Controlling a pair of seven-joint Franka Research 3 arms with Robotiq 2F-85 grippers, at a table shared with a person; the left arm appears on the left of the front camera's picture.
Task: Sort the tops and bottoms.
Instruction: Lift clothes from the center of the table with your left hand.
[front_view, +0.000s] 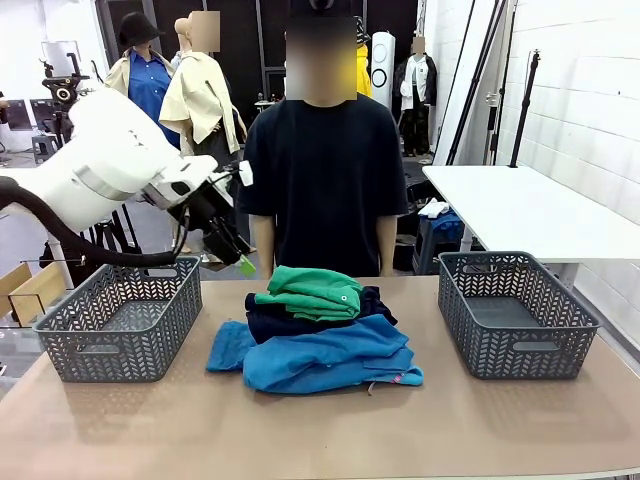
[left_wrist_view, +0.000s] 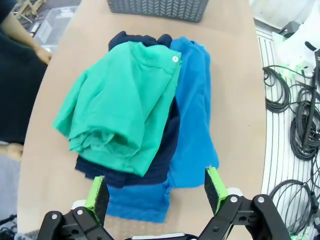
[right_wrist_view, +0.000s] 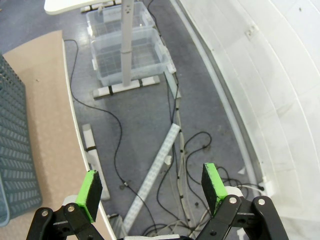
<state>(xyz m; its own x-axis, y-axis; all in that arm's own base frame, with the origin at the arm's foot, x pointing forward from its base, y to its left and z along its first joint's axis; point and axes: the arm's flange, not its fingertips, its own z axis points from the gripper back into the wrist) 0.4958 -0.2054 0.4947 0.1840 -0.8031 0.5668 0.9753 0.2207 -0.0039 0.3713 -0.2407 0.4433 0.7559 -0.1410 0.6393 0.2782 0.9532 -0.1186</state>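
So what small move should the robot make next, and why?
Probably lower the left claw onto the green top. That claw hangs open above the heap, and the green top lies on top of the other clothes, so it looks easiest to lift first.

From my station, the navy shirt (front_view: 300, 322) is mostly buried: the green top (front_view: 312, 292) covers its middle and the blue bottoms (front_view: 325, 360) hide its near edge, leaving me only a dark band. I can't tell where one blue garment ends and the other begins, and the pink tag (front_view: 402, 379) is too small to read. The left wrist view cuts off the basket (left_wrist_view: 159, 9) at its top edge.
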